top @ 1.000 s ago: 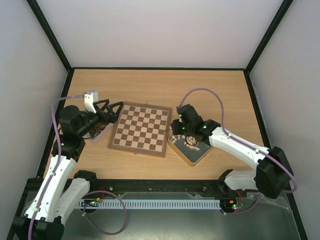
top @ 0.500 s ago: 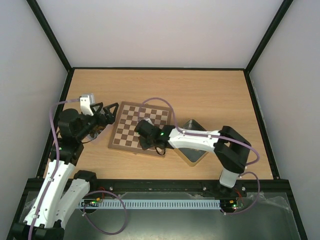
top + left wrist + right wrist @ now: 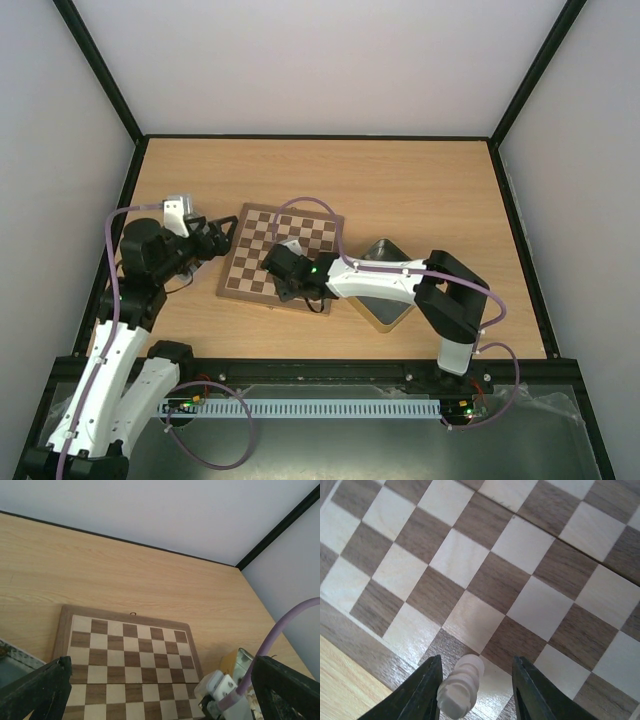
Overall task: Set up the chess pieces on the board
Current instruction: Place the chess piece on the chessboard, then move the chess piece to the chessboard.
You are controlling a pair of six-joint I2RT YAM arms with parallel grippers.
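**Pale piece meets the board's edge row**

The right arm [image 3: 375,280] holds its jaws spread low over the board [image 3: 530,605]. A pale chess piece [image 3: 462,685] sits between them, close against 1 finger and clear of the other. Whether it stands upright is unclear. A straight, slow lift looks safest. Squares ahead of the jaws lie bare; the border runs just behind. The left arm [image 3: 115,335] keeps its jaws wide, hanging beside the board.

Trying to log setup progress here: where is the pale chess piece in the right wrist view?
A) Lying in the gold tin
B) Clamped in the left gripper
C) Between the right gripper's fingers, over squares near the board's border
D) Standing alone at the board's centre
C: the right wrist view shows the pale chess piece between the fingers of the right gripper, over squares beside the border of the board.
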